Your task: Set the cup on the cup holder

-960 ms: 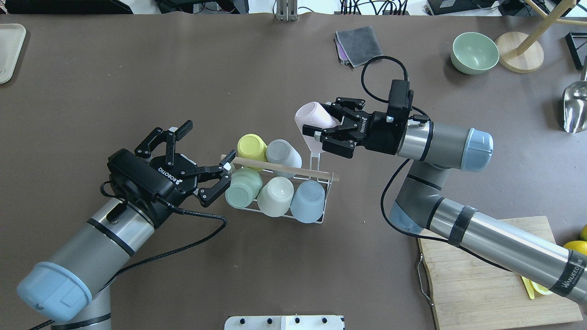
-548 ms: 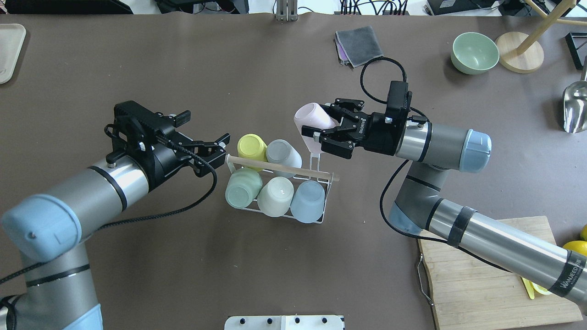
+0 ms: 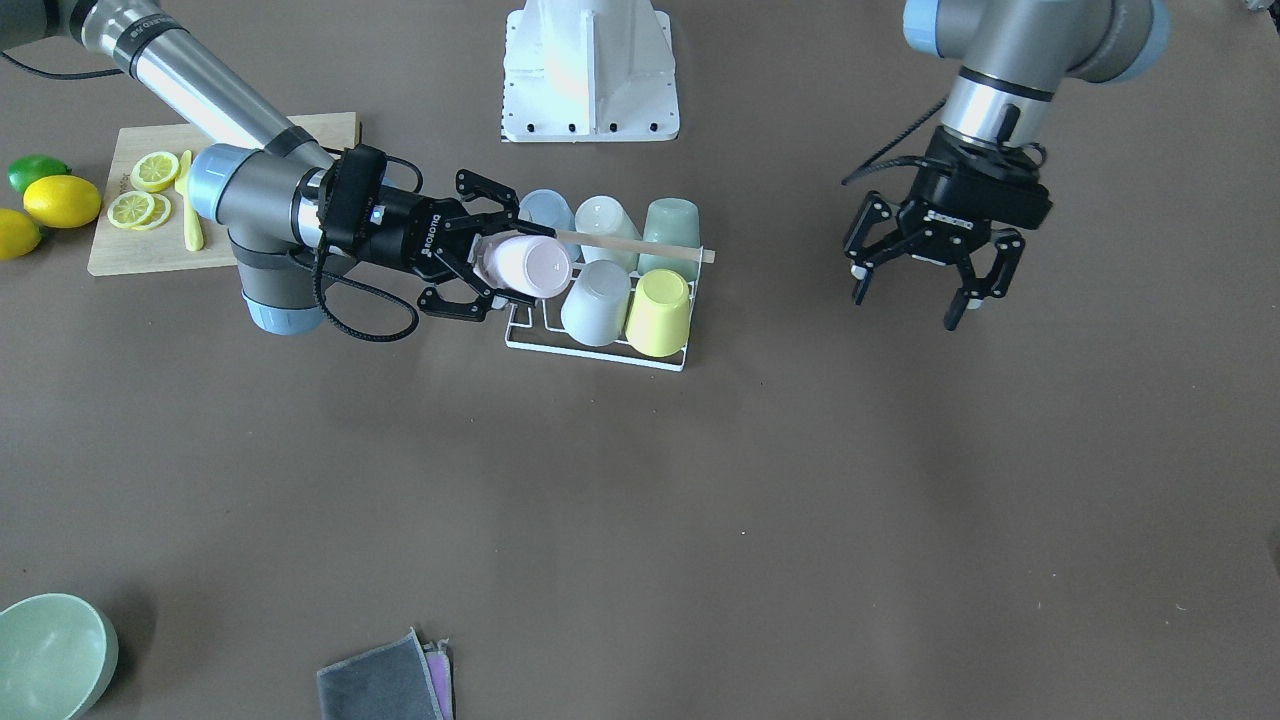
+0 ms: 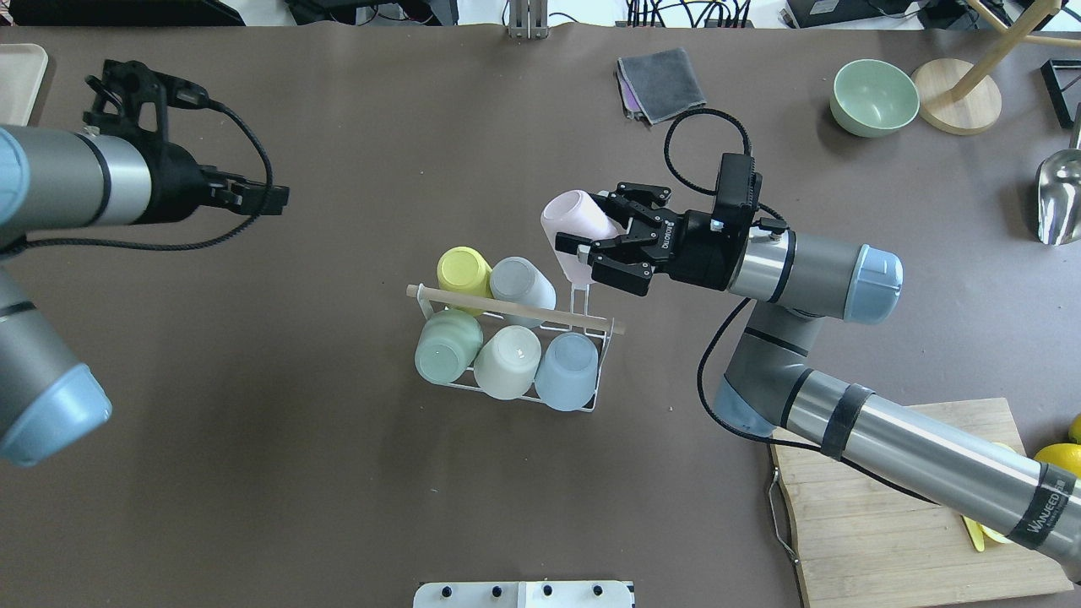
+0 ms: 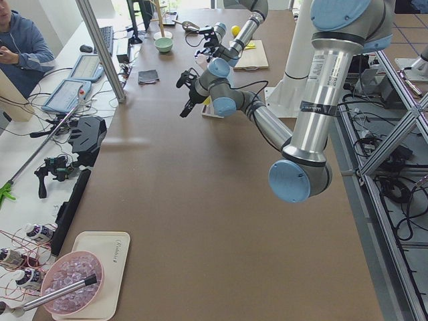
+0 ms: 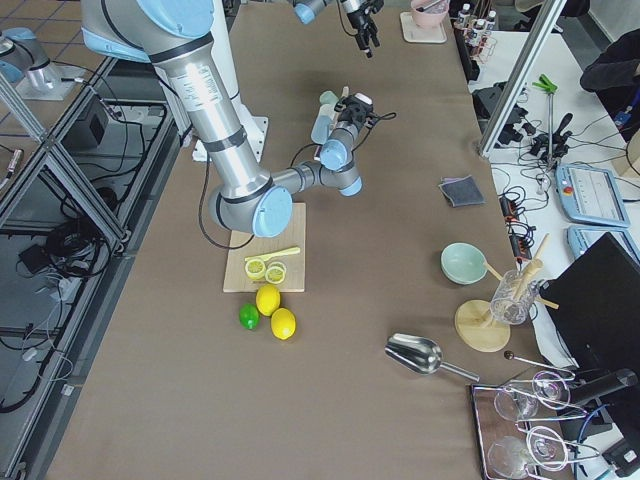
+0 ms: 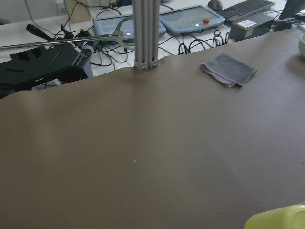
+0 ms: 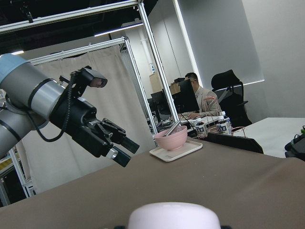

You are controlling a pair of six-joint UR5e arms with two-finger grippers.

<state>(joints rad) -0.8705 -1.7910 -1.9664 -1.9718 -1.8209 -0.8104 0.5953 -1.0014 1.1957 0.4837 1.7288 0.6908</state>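
Observation:
My right gripper [image 4: 589,228] is shut on a pale pink cup [image 4: 573,218], held tilted just above the one bare upright prong [image 4: 579,295] at the cup holder's far right corner. The cup holder [image 4: 517,310], a white wire rack with a wooden rod across the top, carries several upturned cups, among them a yellow one [image 4: 463,270] and a blue one [image 4: 566,359]. In the front-facing view the pink cup [image 3: 530,266] hangs beside the rod's end. My left gripper [image 3: 912,305] is open and empty, well away from the rack.
A green bowl [image 4: 874,97], a wooden stand [image 4: 954,105] and a metal scoop [image 4: 1060,198] sit at the far right. A grey cloth [image 4: 663,84] lies at the back. A cutting board [image 4: 895,507] with lemon slices is near my right arm.
My left arm has swung away from the rack's left end, out to the far left, its gripper still open. The right gripper with the pink cup has barely moved.

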